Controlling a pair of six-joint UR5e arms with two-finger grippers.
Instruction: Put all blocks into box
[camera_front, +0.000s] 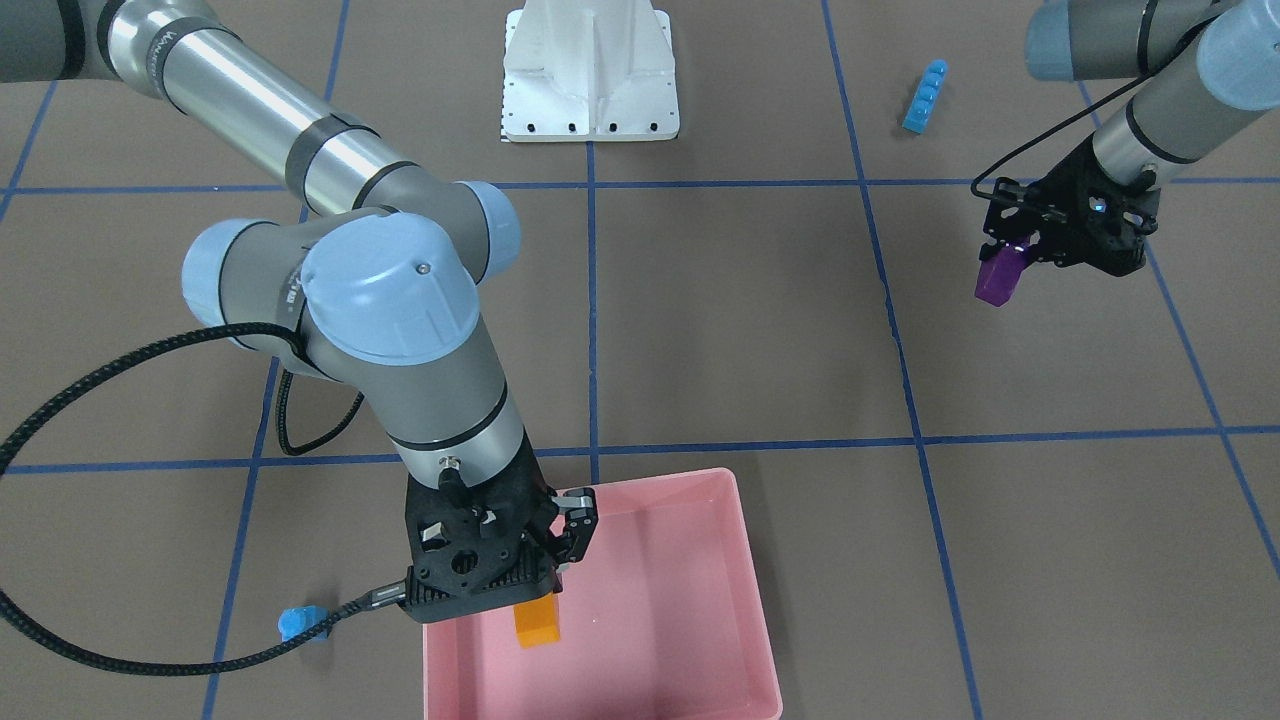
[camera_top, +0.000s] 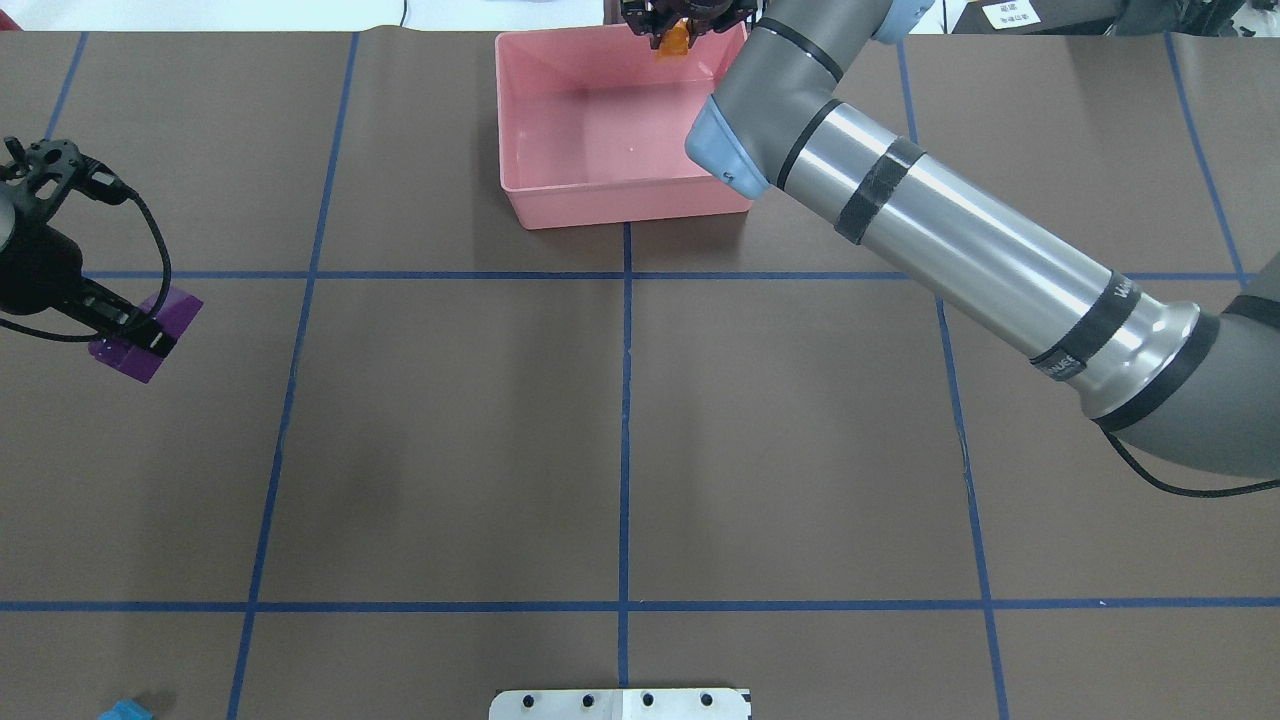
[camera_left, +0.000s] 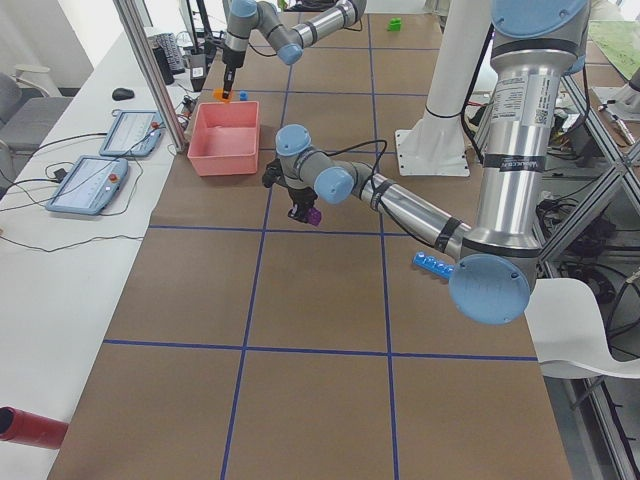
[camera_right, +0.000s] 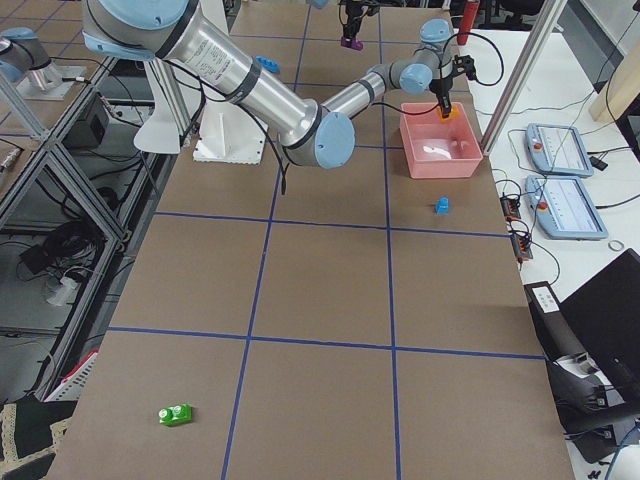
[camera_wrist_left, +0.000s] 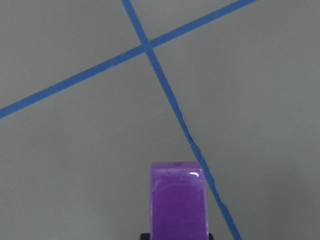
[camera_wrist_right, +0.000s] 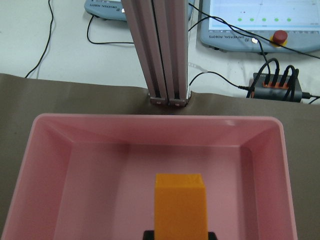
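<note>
Box (camera_front: 660, 580): right gripper (camera_front: 545, 595) pinches orange block (camera_front: 537, 622) just inside the wall | risk: dropped from here it may bounce off the rim and out | farther: left gripper (camera_front: 1012, 258) clamps purple bar (camera_front: 998, 280), well apart from box; it may slip on the long carry

Pink box (camera_front: 670, 600): flat on table, open side up. Orange sloped block (camera_front: 537, 622): held aloft over box interior. Purple bar (camera_front: 1000, 277): held aloft, well apart from box. Small blue block (camera_front: 300, 623): on table, near box. Long light-blue block (camera_front: 925, 96) and green block (camera_right: 176, 414): on table, well apart from box.
</note>
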